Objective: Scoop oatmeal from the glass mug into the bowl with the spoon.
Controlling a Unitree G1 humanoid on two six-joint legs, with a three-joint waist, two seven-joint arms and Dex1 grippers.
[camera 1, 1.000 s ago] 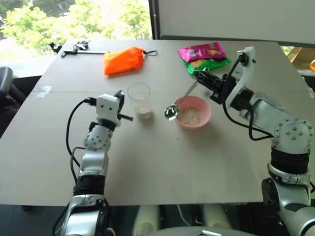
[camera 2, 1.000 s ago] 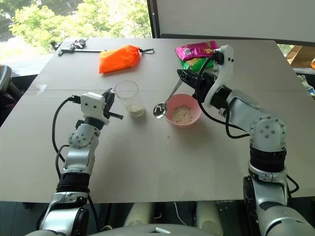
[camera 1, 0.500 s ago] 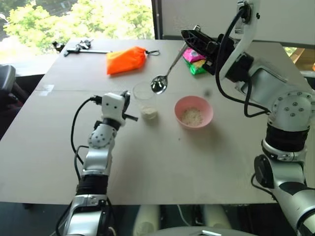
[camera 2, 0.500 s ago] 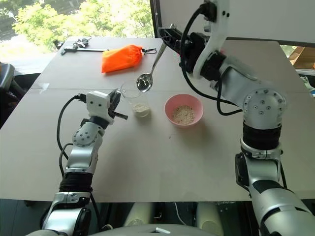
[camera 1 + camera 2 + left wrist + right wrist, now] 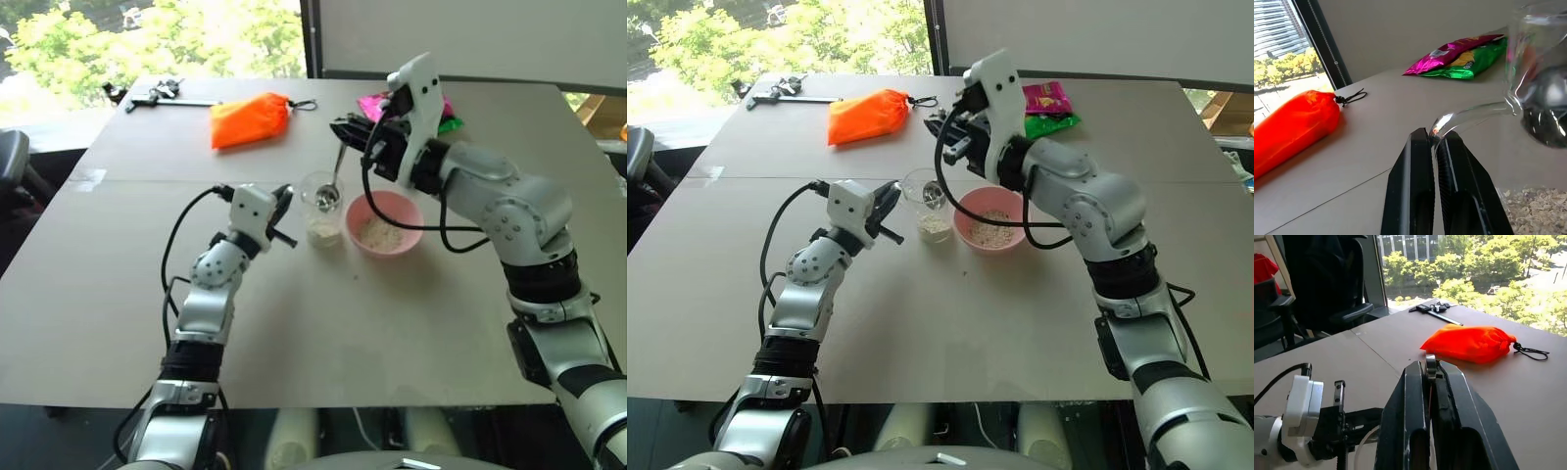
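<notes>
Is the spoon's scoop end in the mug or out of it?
In: the spoon angles down past the mug's rim, its end above the oatmeal.

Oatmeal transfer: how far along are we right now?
Some oatmeal already lies in the pink bowl. In hand: the left claw is shut on the handle of the glass mug, while the right claw is shut on the spoon, whose bowl sits inside the mug. Left: flakes still cover the mug's bottom, so more scoops remain.
</notes>
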